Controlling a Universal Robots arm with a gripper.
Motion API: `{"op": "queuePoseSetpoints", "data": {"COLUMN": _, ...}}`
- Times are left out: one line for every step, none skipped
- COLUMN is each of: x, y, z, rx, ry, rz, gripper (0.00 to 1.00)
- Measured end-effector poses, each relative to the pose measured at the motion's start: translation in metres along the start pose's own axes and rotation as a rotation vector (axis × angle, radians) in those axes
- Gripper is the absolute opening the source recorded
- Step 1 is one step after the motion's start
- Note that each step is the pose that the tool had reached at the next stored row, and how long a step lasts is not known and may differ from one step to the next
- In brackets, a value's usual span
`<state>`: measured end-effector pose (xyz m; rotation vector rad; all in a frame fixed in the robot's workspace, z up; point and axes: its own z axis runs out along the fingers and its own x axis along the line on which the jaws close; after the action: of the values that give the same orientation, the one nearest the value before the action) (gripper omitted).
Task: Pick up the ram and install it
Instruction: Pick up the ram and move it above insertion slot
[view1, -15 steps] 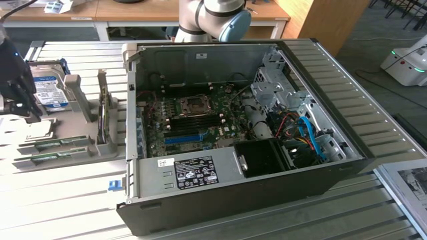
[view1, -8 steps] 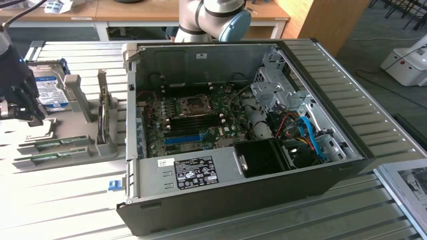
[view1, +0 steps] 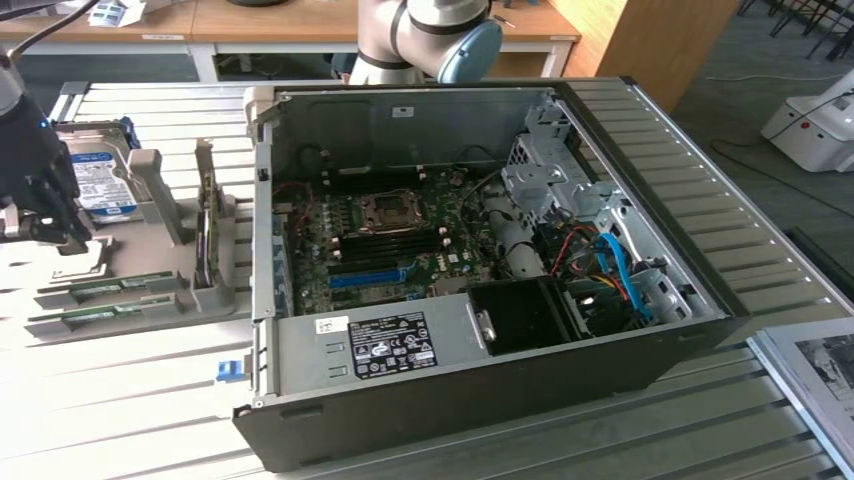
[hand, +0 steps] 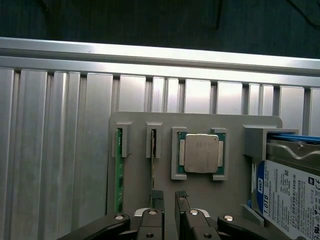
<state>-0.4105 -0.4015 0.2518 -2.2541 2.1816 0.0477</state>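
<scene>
The black two-fingered hand (hand: 169, 197) hovers over a grey moulded parts holder (hand: 135, 200) on the ribbed aluminium bench (hand: 60, 150). Its fingers are apart and grip nothing. Two slim green circuit-board sticks stand on edge in neighbouring slots of the holder. The nearer ram stick (hand: 153, 160) lines up with one fingertip, though contact cannot be told, and the outer ram stick (hand: 119, 170) lies beside it. A square silver-lidded processor (hand: 201, 153) fills the next pocket, its engraving unreadable. Beside that, a metal hard drive (hand: 290, 195) carries a blue-and-white label reading "WD" and "1.0TB". An open black computer case (view1: 467, 400) stands toward the exterior view's right, well apart from the hand.
</scene>
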Motion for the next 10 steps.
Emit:
{"op": "queuePoseSetpoints", "data": {"x": 0.0, "y": 0.0001, "z": 0.0001, "rx": 0.0002, "ry": -0.0001, "rz": 0.0, "gripper": 0.24}}
{"op": "queuePoseSetpoints", "data": {"x": 0.001, "y": 0.0001, "z": 0.0002, "rx": 0.0003, "ry": -0.0002, "rz": 0.0, "gripper": 0.24}}
{"op": "queuePoseSetpoints", "data": {"x": 0.002, "y": 0.0001, "z": 0.0, "rx": 0.0002, "ry": -0.0001, "rz": 0.0, "gripper": 0.24}}
{"op": "queuePoseSetpoints", "data": {"x": 0.003, "y": 0.0001, "z": -0.0001, "rx": 0.0, "ry": 0.0, "rz": 0.0, "gripper": 0.24}}
{"op": "queuePoseSetpoints", "data": {"x": 0.005, "y": 0.0002, "z": -0.0001, "rx": 0.0001, "ry": 0.0, "rz": 0.0, "gripper": 0.24}}
{"op": "queuePoseSetpoints", "data": {"x": 0.007, "y": 0.0002, "z": -0.0002, "rx": 0.0, "ry": 0.0, "rz": 0.0, "gripper": 0.24}}
{"op": "queuePoseSetpoints", "data": {"x": 0.008, "y": 0.0003, "z": -0.0002, "rx": 0.0001, "ry": 0.0, "rz": 0.0, "gripper": 0.24}}
{"op": "queuePoseSetpoints", "data": {"x": 0.01, "y": 0.0004, "z": -0.0002, "rx": 0.0, "ry": 0.0, "rz": 0.0, "gripper": 0.24}}
{"op": "queuePoseSetpoints", "data": {"x": 0.012, "y": 0.0004, "z": -0.0002, "rx": 0.0001, "ry": 0.0, "rz": 0.0, "gripper": 0.24}}
{"op": "queuePoseSetpoints", "data": {"x": 0.014, "y": 0.0005, "z": -0.0003, "rx": 0.0001, "ry": 0.0, "rz": 0.0, "gripper": 0.24}}
